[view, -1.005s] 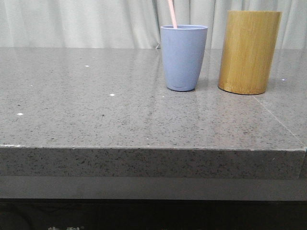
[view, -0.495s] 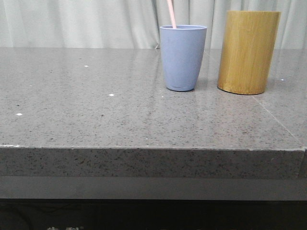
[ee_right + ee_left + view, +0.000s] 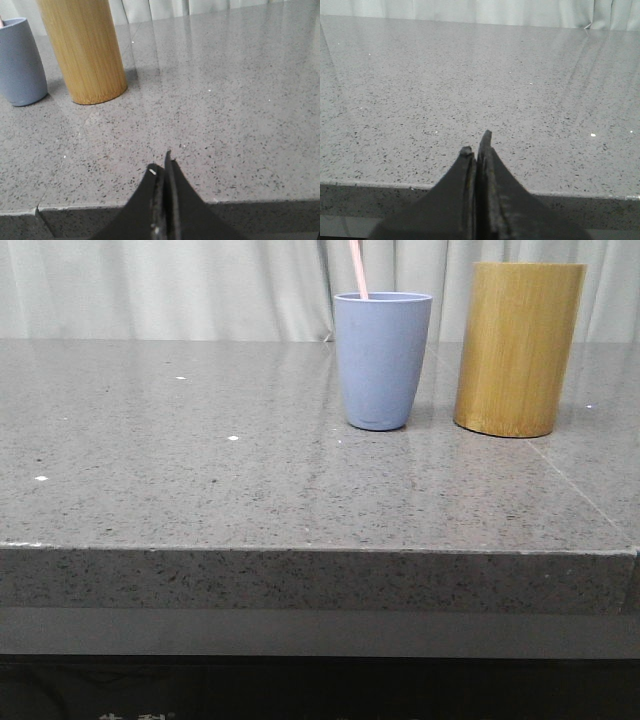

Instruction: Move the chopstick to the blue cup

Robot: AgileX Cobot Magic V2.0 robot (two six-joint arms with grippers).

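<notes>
- Grippers first: the left gripper (image 3: 477, 150) has its jaws pressed together with nothing between them, poised over the near edge of the table (image 3: 470, 90).
- The right gripper (image 3: 162, 172) is likewise clenched and empty, also poised at the table's near edge.
- From the right gripper, the bamboo holder (image 3: 82, 50) stands ahead and off to one side on the table, and the cup (image 3: 20, 62) stands just beyond it, on the holder's far side from the gripper.
- In the front view the cup (image 3: 382, 360) sits to the left of the bamboo holder (image 3: 518, 348), near it but not touching, both toward the table's (image 3: 200, 470) back edge.
- The chopstick (image 3: 357, 268) stands inside the cup, its lower end below the rim, its long axis nearly upright with a slight lean to the left as it rises past the frame's top.
- A pink sliver at the cup's rim in the right wrist view may be the same stick, but it is too small to be sure.
- The left wrist view offers open table ahead, so the right arm looks the nearer of the two to the cup.
- Judged from this, the transfer looks complete: the stick rests in the cup and both arms are well apart from it, so no further reach seems called for.
</notes>
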